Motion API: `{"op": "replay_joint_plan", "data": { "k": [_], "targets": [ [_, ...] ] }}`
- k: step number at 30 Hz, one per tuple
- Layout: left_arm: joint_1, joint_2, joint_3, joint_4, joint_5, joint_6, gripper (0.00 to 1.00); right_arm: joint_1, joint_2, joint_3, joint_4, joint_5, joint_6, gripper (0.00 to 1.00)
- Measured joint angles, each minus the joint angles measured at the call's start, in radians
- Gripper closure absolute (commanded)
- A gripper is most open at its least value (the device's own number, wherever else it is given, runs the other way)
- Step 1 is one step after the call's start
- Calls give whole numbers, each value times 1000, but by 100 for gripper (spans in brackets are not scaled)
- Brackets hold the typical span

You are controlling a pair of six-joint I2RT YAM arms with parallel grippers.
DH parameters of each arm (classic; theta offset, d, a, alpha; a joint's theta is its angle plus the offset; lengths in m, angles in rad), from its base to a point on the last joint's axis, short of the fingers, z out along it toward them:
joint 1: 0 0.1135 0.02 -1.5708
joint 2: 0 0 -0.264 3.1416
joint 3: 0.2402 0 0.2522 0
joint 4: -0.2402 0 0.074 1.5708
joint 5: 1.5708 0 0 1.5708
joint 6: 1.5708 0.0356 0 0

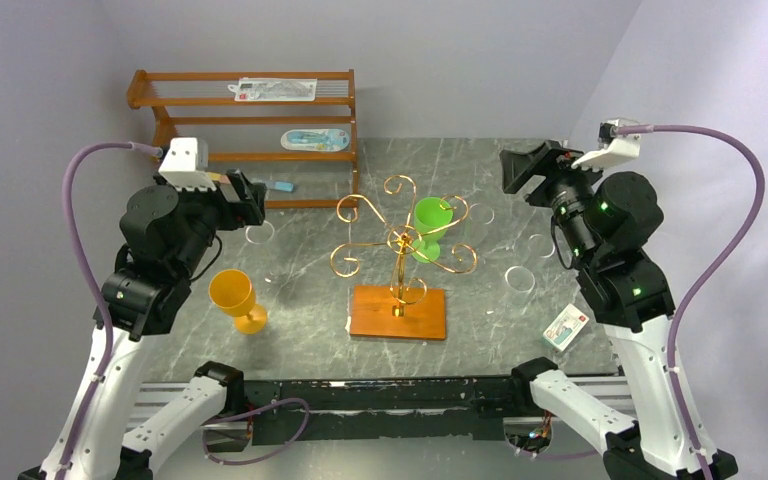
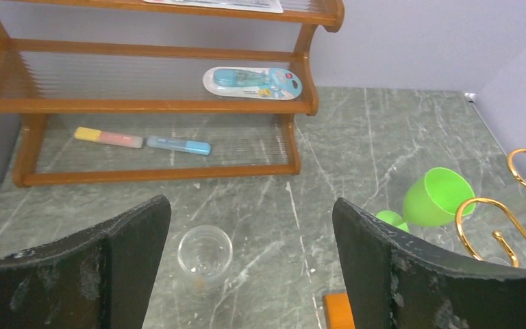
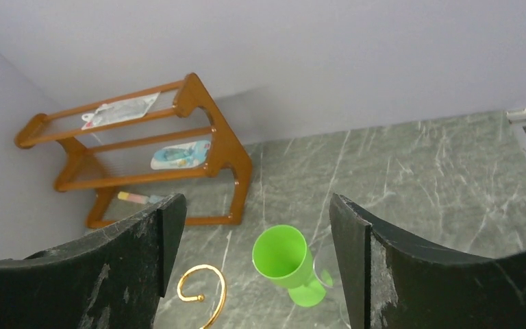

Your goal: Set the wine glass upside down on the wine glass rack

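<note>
The gold wire wine glass rack [image 1: 397, 243] stands mid-table on its orange-brown wooden base [image 1: 398, 312]; no glass hangs on it. A green wine glass [image 1: 431, 228] stands upright just behind it, also seen as the green glass [image 3: 284, 259] below my right gripper [image 3: 255, 199] and the green glass [image 2: 435, 199] at right in the left wrist view. An orange wine glass [image 1: 235, 298] stands upright at front left. My left gripper [image 2: 250, 205] is open above a clear glass [image 2: 205, 252]. Both grippers, left [image 1: 250, 198] and right [image 1: 520, 168], hover open and hold nothing.
A brown slatted shelf unit [image 1: 245, 130] with packets and markers fills the back left. Clear glasses stand on the table, one left of the rack [image 1: 258, 233] and others at right [image 1: 520, 279]. A small card box [image 1: 565, 327] lies near the right arm's base.
</note>
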State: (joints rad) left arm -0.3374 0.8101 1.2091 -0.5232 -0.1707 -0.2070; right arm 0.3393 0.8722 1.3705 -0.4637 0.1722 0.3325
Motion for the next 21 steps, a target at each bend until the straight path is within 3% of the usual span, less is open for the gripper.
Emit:
{"op": "replay_joint_plan", "data": {
  "k": [14,21],
  "targets": [
    [0,56,-31,2,166,-48,3,0,64,0,-196,69,39,25],
    [0,-5,-67,47,219,-48,3,0,209,13,-304,79,49,53]
  ]
}}
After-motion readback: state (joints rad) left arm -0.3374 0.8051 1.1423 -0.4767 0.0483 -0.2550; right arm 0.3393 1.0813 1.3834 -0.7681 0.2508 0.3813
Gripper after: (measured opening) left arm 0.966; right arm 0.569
